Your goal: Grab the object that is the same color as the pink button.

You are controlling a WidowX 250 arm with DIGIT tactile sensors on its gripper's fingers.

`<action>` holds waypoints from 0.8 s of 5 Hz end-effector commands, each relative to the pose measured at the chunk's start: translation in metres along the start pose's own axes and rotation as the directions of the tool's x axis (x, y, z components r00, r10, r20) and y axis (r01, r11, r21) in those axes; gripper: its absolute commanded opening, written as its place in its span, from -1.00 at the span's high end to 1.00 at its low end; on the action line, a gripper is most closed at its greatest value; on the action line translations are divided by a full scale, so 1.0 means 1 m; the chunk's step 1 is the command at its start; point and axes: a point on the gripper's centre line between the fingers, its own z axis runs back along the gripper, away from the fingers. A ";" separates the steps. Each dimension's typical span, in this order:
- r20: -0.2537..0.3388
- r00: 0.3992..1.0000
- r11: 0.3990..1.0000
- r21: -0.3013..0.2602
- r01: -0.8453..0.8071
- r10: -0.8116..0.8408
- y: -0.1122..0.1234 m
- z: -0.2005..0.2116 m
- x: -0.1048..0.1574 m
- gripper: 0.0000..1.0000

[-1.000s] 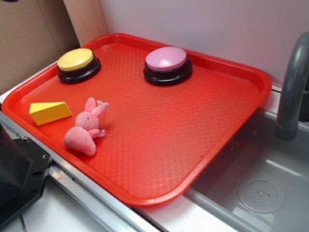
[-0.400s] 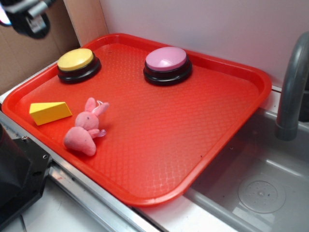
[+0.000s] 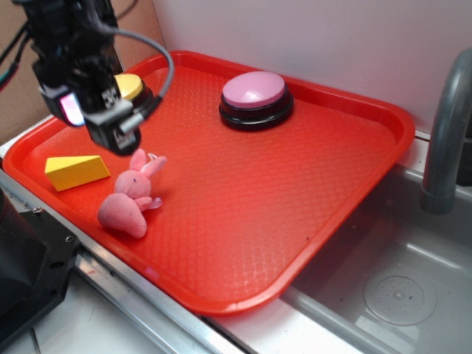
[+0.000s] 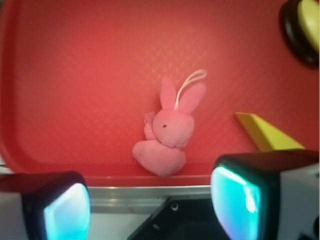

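While claw (image 3: 110,136) hovers with jaws apart, empty, above the pink bunny (image 3: 131,196), we're in approach phase. Bunny lies near the red tray's (image 3: 354,177) front-left edge, beside yellow wedge (image 3: 74,171). Next: descend, straddle the body, avoid the wedge, close.

red tray (image 3: 346,158): pink bunny (image 3: 131,195), cheese wedge (image 3: 74,171), two buttons (image 3: 254,98)

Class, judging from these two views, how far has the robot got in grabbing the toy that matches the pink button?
Done: the hand is above the tray close to the pink plush bunny, which matches the pink button. In hand: lining up; the wrist view shows the bunny between the open fingers, untouched. Left: descend, close, lift. The yellow wedge lies beside it.
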 end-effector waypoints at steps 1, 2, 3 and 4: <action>-0.018 0.999 0.998 0.037 -0.041 0.042 0.006 -0.053 0.000 -1.00; -0.052 0.997 0.997 0.055 -0.058 0.061 0.013 -0.068 -0.007 -1.00; -0.056 0.996 0.996 0.060 -0.062 0.066 0.015 -0.079 -0.009 -1.00; -0.060 0.994 0.994 0.066 -0.092 0.096 0.015 -0.083 -0.008 -0.16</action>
